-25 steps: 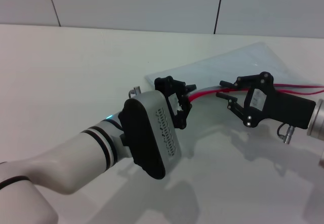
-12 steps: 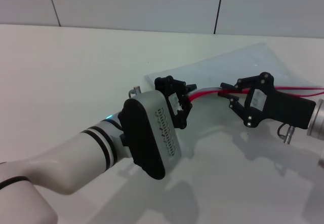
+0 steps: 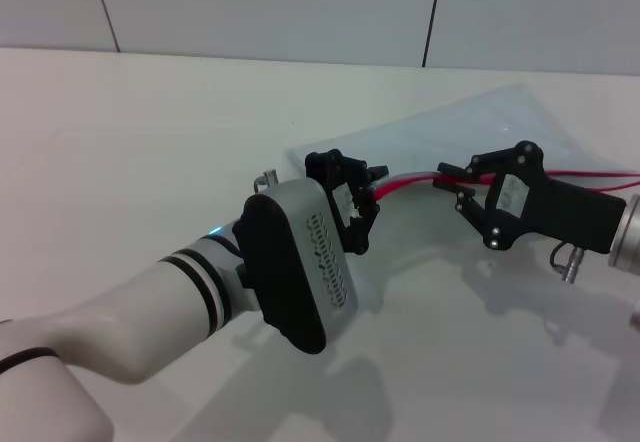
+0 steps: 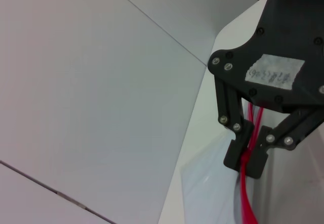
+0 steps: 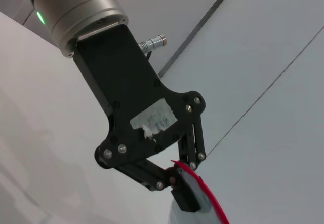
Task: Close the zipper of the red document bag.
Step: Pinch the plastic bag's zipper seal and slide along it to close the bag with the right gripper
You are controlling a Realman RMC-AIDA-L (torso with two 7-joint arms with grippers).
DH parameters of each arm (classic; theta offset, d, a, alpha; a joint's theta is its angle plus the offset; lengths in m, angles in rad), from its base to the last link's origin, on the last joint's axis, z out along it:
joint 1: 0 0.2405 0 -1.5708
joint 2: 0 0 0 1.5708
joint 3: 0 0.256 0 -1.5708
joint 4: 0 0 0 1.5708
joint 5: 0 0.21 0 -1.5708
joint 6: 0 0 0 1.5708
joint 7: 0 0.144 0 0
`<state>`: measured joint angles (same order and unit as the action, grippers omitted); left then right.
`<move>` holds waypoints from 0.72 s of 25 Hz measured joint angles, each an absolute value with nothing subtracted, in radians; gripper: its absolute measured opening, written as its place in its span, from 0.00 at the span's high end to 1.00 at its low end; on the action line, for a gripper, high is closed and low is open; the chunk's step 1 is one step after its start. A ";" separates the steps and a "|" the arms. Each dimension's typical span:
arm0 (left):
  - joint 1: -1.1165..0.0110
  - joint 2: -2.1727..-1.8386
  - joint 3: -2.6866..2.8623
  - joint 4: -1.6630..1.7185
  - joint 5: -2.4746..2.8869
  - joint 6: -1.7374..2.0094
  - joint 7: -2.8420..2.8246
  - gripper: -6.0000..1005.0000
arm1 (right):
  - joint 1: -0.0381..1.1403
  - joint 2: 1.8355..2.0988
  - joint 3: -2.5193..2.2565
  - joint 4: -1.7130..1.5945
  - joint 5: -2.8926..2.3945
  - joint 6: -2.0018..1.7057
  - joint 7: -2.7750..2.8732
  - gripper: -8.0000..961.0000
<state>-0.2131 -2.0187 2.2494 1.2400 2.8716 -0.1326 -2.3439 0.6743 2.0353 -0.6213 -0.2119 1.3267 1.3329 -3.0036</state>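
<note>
From my station I saw the red document bag point(image 3: 480, 127) lying flat on the white table point(image 3: 150, 132), right of centre and toward the far side, its zipper point(image 3: 600, 174) along the near edge. The left gripper point(image 3: 362, 200) was clamped on the zipper's left end. Just to its right, the right gripper point(image 3: 452, 182) had its fingers pinched onto the same red strip.

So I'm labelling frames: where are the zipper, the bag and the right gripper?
zipper point(image 3: 600, 174), head view, red strip behind the right gripper.
bag point(image 3: 480, 122), head view, translucent panel.
right gripper point(image 3: 451, 183), head view, between fingertips.
</note>
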 joint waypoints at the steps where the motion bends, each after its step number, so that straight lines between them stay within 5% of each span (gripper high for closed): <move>1: -0.213 -2.019 2.249 1.240 2.872 -0.133 -2.344 0.94 | 0.674 2.035 -0.621 -0.212 1.327 1.333 -3.004 0.90; 18: -0.168 -1.984 2.297 1.301 2.872 -0.182 -2.342 0.94 | 0.646 2.031 -0.608 -0.212 1.401 1.174 -3.002 0.84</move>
<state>-0.1683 -1.9843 2.2965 1.3005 2.8716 -0.1822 -2.3423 0.6463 2.0307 -0.6084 -0.2120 1.4007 1.1745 -3.0019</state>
